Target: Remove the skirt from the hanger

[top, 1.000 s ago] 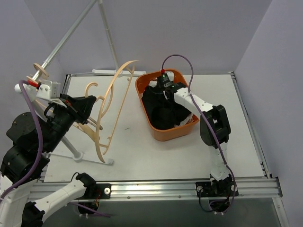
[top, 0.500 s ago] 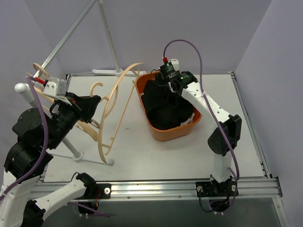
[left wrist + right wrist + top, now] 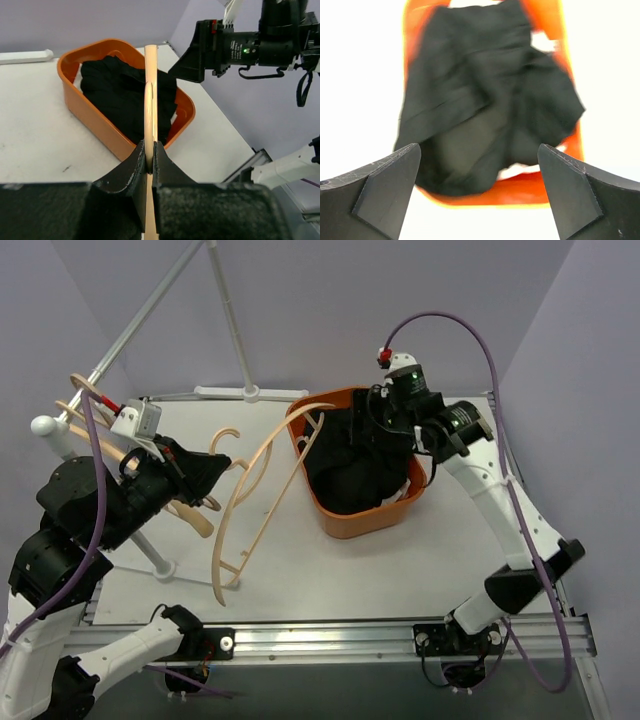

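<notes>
The black skirt point(image 3: 352, 475) lies bunched in the orange basket point(image 3: 330, 515), off the hanger. My left gripper point(image 3: 207, 498) is shut on the bare wooden hanger point(image 3: 232, 498) and holds it tilted, with its far end over the basket's left rim. In the left wrist view the jaws point(image 3: 150, 156) pinch the hanger bar point(image 3: 150, 85) in front of the basket point(image 3: 85, 112) and the skirt point(image 3: 125, 90). My right gripper point(image 3: 368, 430) hovers open and empty above the basket. The right wrist view looks down between its spread jaws point(image 3: 477, 150) at the skirt point(image 3: 485, 100).
A white clothes rack stands at the left, with a foot at the back point(image 3: 230, 392) and a leg point(image 3: 155, 558) near my left arm. Other wooden hangers point(image 3: 85, 390) sit on its rail. A metal rail point(image 3: 330, 635) runs along the table's near edge.
My right gripper has risen out of the basket and moved right, leaving the skirt in it. My left arm has swung the hanger to the right, toward the basket.
</notes>
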